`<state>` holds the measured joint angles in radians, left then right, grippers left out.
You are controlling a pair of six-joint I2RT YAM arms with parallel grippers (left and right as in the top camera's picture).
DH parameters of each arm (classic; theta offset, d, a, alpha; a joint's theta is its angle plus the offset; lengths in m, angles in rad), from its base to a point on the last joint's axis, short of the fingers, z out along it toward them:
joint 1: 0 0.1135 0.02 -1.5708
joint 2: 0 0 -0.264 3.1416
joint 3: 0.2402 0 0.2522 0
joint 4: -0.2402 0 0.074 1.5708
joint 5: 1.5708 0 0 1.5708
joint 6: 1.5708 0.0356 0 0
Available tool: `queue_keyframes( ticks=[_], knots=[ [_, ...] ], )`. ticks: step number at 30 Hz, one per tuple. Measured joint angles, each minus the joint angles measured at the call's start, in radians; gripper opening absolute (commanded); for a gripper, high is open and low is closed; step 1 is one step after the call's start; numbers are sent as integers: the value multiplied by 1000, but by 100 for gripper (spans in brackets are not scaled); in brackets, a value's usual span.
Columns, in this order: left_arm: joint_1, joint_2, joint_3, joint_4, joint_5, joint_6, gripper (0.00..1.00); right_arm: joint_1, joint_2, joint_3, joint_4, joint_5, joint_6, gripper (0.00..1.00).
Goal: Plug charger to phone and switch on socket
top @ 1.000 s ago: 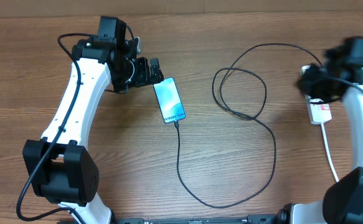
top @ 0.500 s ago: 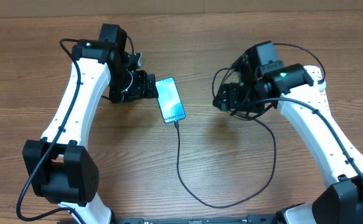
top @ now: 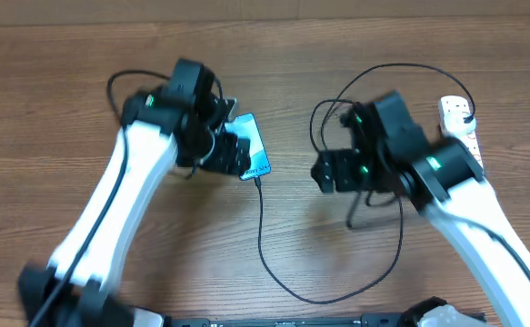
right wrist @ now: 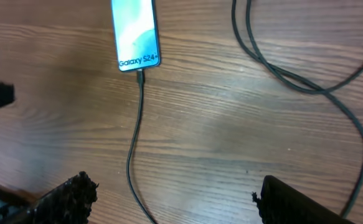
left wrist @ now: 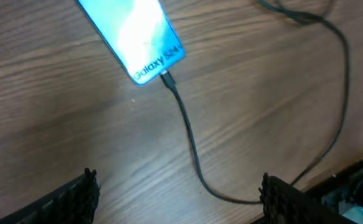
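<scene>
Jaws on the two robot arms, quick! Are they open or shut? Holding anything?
Left gripper: jaws open, holding nothing.
Right gripper: jaws open, holding nothing.

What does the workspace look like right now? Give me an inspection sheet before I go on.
Surface: wooden table, plain wood grain.
Job's things: phone lying flat, screen lit; charger connector at the phone's lower end, looks seated; socket at the far right, partly hidden, switch too small to read.
Clutter: nothing seen.
Grippers: left claw open, nothing between its fingers; right claw open, nothing between its fingers.
Cables: charger lies in loose loops across the table between phone and socket.
Surroundings: nothing seen.
</scene>
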<state>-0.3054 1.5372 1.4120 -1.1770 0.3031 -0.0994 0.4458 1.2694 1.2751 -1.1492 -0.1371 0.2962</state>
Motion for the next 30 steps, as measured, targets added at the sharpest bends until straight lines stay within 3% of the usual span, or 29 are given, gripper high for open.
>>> queue_keyframes(
  ticks=[7, 10, 11, 14, 30],
  knots=[
    [0, -380, -348, 164, 24, 2, 87, 0, -214, -296, 179, 0, 7, 85],
    [0, -520, -460, 211, 31, 2, 94, 0, -272, -406, 252, -23, 8, 87],
    [0, -557, -484, 222, 34, 2, 98, 0, -284, -428, 265, -29, 10, 100],
    [0, -644, -526, 248, 37, -4, 100, 0, -298, -451, 290, -40, 13, 100],
    [0, -620, -536, 265, 33, -29, 100, 0, -291, -451, 302, -47, 14, 100]
  ],
)
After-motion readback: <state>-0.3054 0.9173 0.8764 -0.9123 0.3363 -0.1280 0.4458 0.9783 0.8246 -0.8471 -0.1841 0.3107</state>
